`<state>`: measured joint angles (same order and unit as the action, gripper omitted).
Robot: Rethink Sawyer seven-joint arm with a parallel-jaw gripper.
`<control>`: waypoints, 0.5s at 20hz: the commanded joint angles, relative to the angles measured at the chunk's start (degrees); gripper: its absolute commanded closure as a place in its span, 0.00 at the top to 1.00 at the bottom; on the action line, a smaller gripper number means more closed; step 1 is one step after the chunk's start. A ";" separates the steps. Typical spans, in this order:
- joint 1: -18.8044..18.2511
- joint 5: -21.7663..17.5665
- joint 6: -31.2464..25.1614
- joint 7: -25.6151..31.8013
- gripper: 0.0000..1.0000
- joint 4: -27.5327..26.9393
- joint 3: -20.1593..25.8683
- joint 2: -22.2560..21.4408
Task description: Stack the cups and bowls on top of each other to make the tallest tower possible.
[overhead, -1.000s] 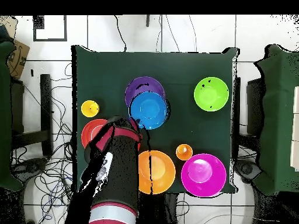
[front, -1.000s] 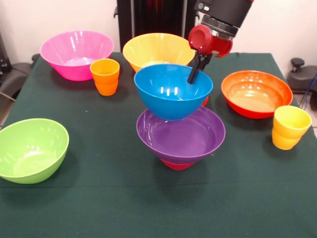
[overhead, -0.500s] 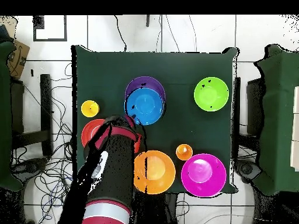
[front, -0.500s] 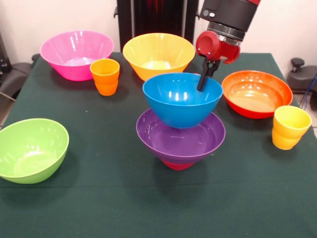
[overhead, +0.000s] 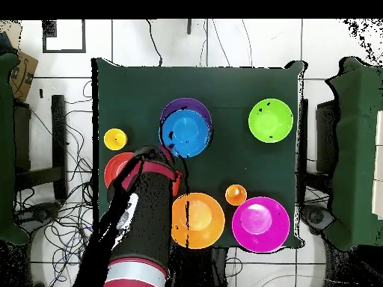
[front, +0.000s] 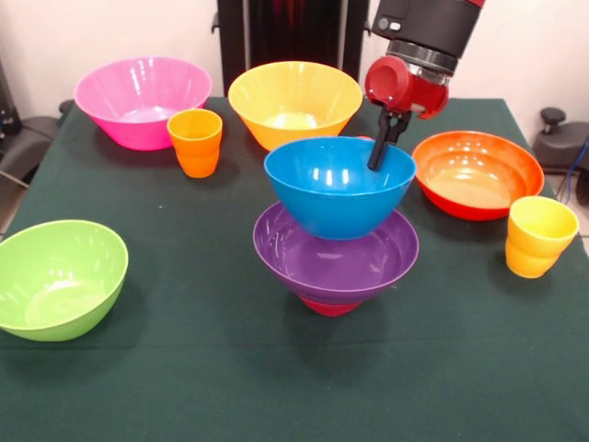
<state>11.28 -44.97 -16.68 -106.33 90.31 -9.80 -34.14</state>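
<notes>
My gripper (front: 377,158) is shut on the far right rim of the blue bowl (front: 331,189), one finger inside and one outside. The blue bowl sits level in or just above the wide purple bowl (front: 336,267), which rests on a small red bowl (front: 329,307); I cannot tell if blue touches purple. In the overhead view the blue bowl (overhead: 185,133) is off-centre over the purple bowl (overhead: 187,104), with the arm (overhead: 146,217) reaching in from below. The plain red-orange cup is hidden.
The orange-red bowl (front: 476,173) and the yellow cup (front: 538,237) are at the right. The yellow bowl (front: 294,101), the pink bowl (front: 143,99) and the orange cup (front: 195,142) stand at the back. The green bowl (front: 57,276) is at the front left.
The gripper carried the blue bowl rightward in the front view until it stood over the purple bowl. In the last half second it barely moved.
</notes>
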 commanded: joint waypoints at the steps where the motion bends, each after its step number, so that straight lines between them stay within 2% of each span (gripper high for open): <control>1: -0.95 2.50 -0.42 -4.84 0.00 -3.55 4.37 1.16; 10: 0.04 2.26 -1.62 -4.91 0.00 -5.77 3.54 3.41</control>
<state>11.22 -44.63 -16.69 -106.33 88.99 -9.81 -32.98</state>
